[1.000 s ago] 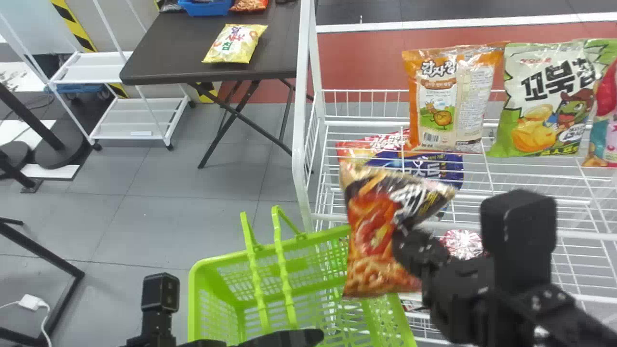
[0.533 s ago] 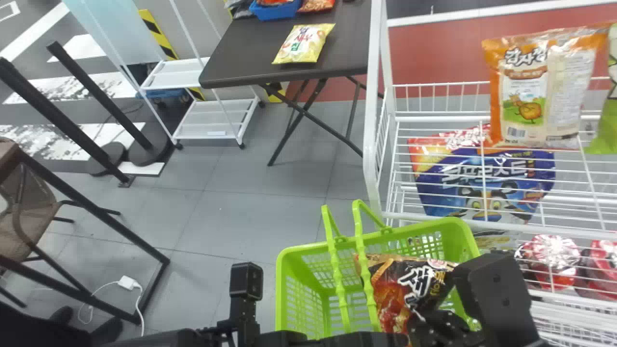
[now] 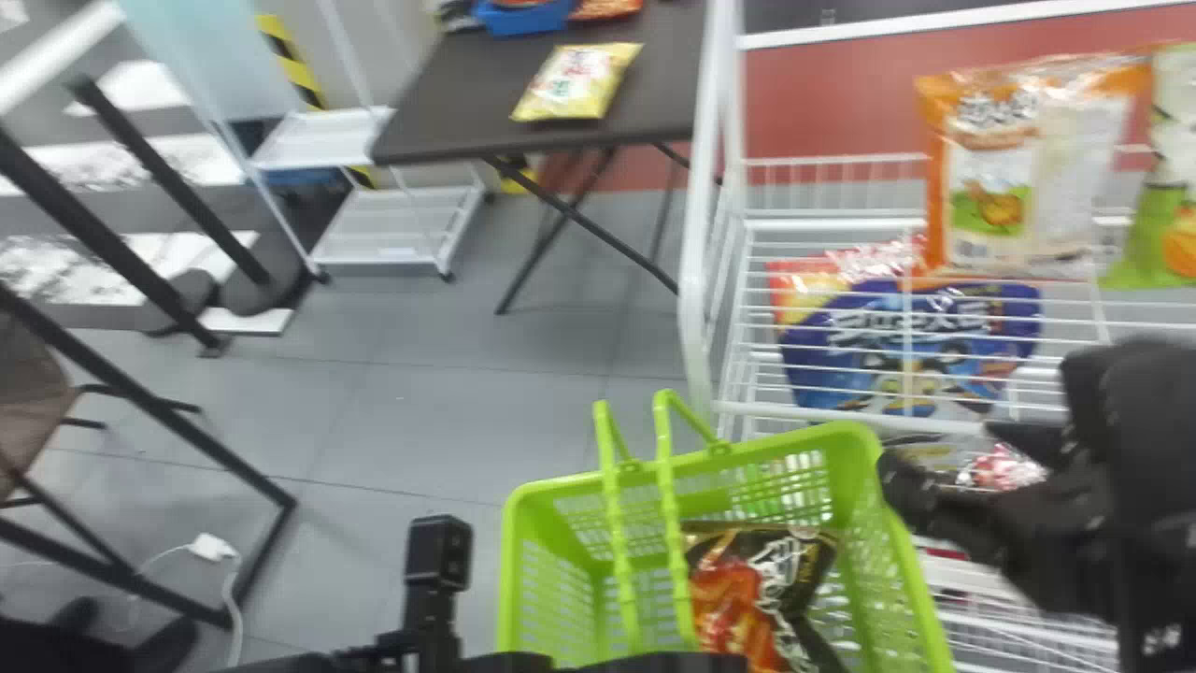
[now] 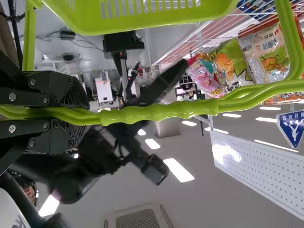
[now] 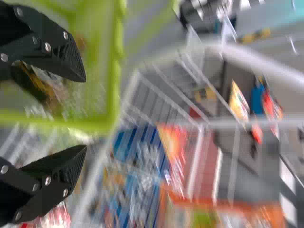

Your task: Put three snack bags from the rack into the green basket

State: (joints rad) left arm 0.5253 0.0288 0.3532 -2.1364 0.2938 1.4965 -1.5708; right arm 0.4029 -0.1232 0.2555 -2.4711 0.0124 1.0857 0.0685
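A second ago I had the snack bag (image 3: 747, 598) hanging from my right claw (image 3: 938, 451) above the green basket (image 3: 855, 458); half a second later it was down inside. Now it lies there released, and the claw has opened and pulled up and right, towards the rack (image 3: 696, 280).

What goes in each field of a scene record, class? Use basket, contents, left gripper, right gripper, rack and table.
Basket: green, beside the rack
Contents: one black-and-red bag visible
Left gripper: shut on the basket's handles
Right gripper: open and empty, near the basket's rack-side rim
Rack: white wire; orange bag, green bag, blue bag behind wires
Table: dark, yellow bag on top
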